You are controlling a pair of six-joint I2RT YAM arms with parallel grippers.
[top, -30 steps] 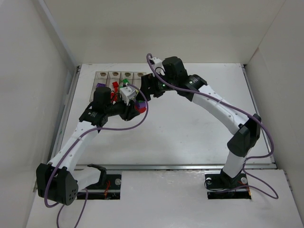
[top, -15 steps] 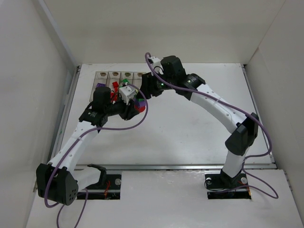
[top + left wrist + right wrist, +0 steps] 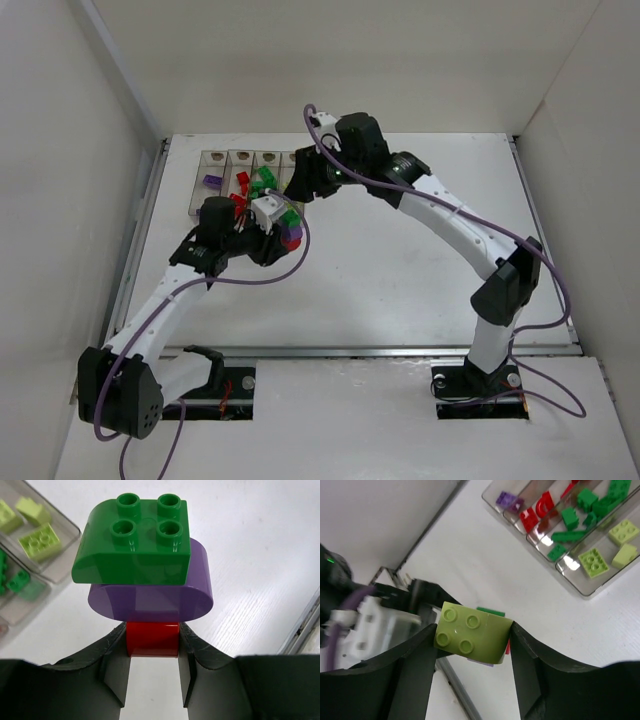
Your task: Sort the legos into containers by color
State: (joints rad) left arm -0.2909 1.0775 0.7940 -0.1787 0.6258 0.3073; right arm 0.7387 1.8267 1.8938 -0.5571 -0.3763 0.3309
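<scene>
Change: my left gripper [image 3: 152, 652] has drawn back toward its base; my right gripper [image 3: 471, 645] has edged toward the clear plastic four-bin row [image 3: 572, 580].
Right jaws: pinching pale yellow-green studded plastic brick [image 3: 465, 625], above the table beside that row.
Left jaws: clamped on small red plastic brick [image 3: 152, 637], which carries purple rounded brick [image 3: 150, 602] and green rounded brick [image 3: 132, 540].
Meaning: pale brick looks freed, ready for the end compartment that holds its colour.

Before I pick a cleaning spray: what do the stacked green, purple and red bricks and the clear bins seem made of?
Green rounded studded brick, purple curved brick and red brick: likely hard moulded plastic, smooth and semi-glossy, judging by soft highlights and crisp studs. Clear rectangular bins: probably rigid transparent plastic; bricks show through the walls and the rims glint.
</scene>
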